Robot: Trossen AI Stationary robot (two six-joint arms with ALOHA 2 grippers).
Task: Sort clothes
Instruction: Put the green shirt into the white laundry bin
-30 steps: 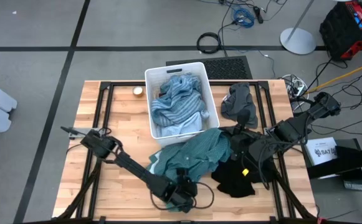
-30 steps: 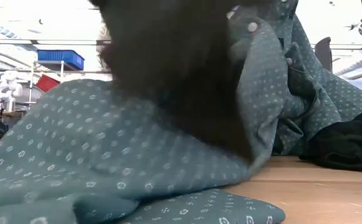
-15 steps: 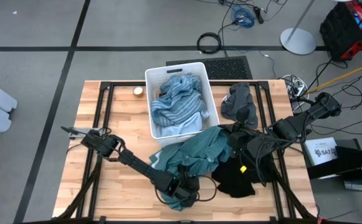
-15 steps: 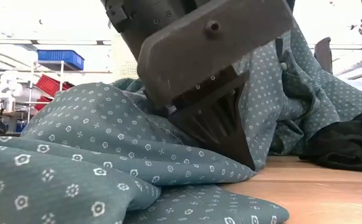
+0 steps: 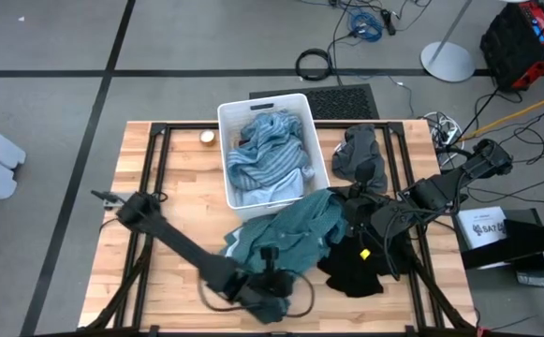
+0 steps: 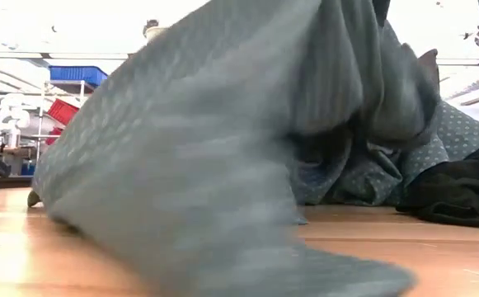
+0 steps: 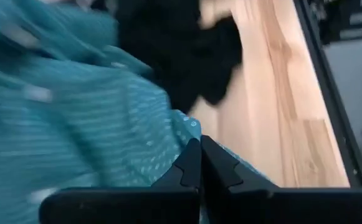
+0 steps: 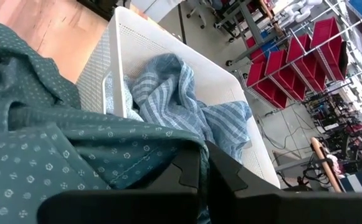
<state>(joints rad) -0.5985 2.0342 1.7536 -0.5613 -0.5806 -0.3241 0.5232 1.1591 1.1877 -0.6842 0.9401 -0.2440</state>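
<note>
Teal shirt (image 5: pixel 290 234) lies mid-counter (image 5: pixel 183 178), betw. white bin (image 5: pixel 226 126) & black garment (image 5: pixel 356 267). Left fingers (image 7: pixel 199 163) pinched on its near edge; right fingers (image 8: pixel 202 165) clamped on its far edge.

Low view: the teal green shirt (image 6: pixel 198 165) smears with motion blur and my left gripper's fingers are out of frame; the black garment (image 6: pixel 457 194) is cut off at the frame edge, and my left wrist view is blurred throughout
</note>
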